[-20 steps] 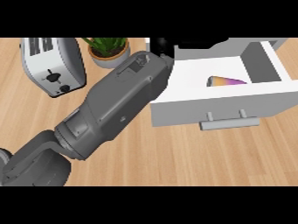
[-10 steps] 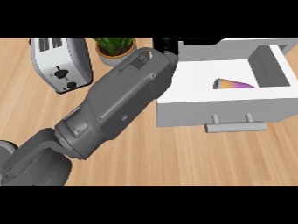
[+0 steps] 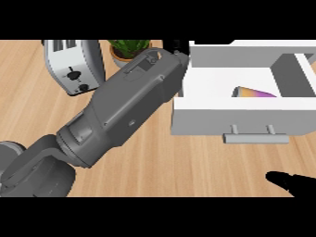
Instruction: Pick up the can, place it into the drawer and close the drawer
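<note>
On a pale wooden worktop [image 3: 187, 166], seen steeply from above, a large grey left forearm [image 3: 119, 115] crosses the view on a slant, from the lower left corner up toward the top centre; it is the biggest thing in sight; its far end reaches the top edge just beside the drawer's left wall, and only a sliver of the black left hand [image 3: 177, 45] shows there, so I cannot tell whether that hand is open or closed, nor whether it holds anything.

To the right stands a white drawer [image 3: 208, 118], pulled open, with a grey bar handle [image 3: 255, 138] on its front face; inside, against the front wall, lies part of a can [image 3: 254, 93], tilted, showing as a wedge coloured orange-yellow on the left and purple on the right; its lower part is hidden by the drawer's front wall; the can lies well to the right of the left hand and below it in the view, apart from it.

At the upper left a silver toaster [image 3: 73, 65] stands on the worktop; just right of it sits a green plant in a tan pot [image 3: 127, 50], partly hidden by the forearm.

At the lower right edge the black right hand [image 3: 298, 183] shows, near the worktop's edge with a finger stretched out to the left, open and holding nothing.
</note>
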`<state>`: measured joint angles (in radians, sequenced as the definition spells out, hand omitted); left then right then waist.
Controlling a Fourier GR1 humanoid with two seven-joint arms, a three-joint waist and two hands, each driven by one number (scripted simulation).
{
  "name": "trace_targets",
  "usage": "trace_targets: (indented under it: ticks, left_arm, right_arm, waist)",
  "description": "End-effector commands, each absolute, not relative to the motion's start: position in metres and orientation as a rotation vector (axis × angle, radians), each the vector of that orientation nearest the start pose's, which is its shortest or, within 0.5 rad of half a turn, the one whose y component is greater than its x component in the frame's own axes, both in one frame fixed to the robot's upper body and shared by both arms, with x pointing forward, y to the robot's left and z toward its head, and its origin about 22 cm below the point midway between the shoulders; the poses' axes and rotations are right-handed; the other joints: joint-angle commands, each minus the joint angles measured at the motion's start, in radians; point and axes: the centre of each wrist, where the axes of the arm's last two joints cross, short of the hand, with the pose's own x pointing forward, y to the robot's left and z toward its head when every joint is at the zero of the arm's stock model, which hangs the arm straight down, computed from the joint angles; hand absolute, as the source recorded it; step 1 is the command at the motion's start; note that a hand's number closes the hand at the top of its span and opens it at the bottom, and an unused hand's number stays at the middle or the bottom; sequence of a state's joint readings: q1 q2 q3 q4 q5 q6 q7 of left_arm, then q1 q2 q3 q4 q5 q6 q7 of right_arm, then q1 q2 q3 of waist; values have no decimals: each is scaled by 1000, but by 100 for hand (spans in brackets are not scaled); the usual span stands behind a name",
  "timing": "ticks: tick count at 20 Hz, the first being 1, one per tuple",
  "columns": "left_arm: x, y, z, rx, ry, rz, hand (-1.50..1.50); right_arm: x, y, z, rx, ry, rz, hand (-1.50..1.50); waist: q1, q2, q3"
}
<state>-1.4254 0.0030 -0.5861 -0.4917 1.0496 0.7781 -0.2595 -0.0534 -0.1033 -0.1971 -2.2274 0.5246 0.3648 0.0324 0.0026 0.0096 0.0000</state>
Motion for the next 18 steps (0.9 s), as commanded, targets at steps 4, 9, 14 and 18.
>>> trace_targets:
  ticks: [4, 9, 14, 18]
  left_arm:
    - [421, -9, 187, -14, -1716, 164, -150]
    - [429, 17, 185, -5, -1703, 151, -150]
    - [427, 20, 201, 31, -1720, 169, -150]
    - [432, 40, 215, 34, -1721, 155, -150]
  right_arm:
    - [246, -232, 157, -765, -1960, 814, -150]
    - [289, -209, 130, -822, -1895, 961, -150]
    - [332, -214, 139, -914, -1800, 1107, -150]
    - [352, -182, 110, -992, -1761, 1162, -150]
  waist:
    - [14, -8, 0]
    - [22, -4, 0]
    - [35, -8, 0]
    - [32, -5, 0]
